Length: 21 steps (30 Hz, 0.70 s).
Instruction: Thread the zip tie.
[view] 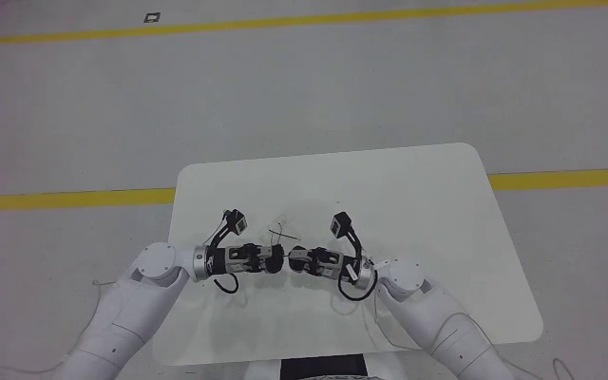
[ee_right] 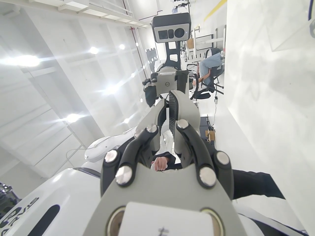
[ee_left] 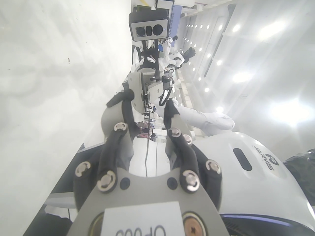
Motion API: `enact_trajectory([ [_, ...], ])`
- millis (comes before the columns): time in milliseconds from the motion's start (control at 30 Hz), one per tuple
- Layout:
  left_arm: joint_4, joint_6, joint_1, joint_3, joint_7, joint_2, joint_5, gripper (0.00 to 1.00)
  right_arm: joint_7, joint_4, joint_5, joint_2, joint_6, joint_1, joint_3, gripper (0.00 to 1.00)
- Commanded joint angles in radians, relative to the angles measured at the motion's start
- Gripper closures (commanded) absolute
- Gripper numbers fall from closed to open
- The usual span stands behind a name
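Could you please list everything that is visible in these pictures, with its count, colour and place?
zip tie: one, dark, thin, above the table's middle, just beyond where the grippers meet.
table: one, white, rounded corners, in front of the robot.
floor lines: two, yellow, on the grey floor, one far off, one running behind the table.
floor marker: one, black and white, far left.
left gripper: one, black and grey, over the table's middle, fingers apart.
right gripper: one, grey and black, facing the left one.

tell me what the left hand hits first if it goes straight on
Probably the right hand, tip to tip with the left hand. The zip tie sticks out between them, so it might brush that first; depth unclear.
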Motion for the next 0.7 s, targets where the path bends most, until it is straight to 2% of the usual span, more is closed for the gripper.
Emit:
enact_trajectory([
  [0,0.001,0.000,-0.002,0.002,-0.001,0.000,-0.001,0.56,-0.003,-0.001,-0.001,-0.001,-0.001,0.001,-0.003,1.00],
  [167,0.004,-0.001,-0.005,0.006,-0.004,0.000,-0.008,0.69,-0.015,0.000,-0.002,-0.002,0.000,0.002,-0.009,1.00],
  [500,0.010,-0.005,-0.011,0.013,-0.012,0.000,-0.023,0.80,-0.038,0.000,-0.008,-0.005,0.004,0.011,-0.019,1.00],
  [667,0.014,-0.004,-0.012,0.015,-0.013,0.000,-0.027,0.81,-0.041,0.000,-0.007,-0.006,0.007,0.016,-0.022,1.00],
])
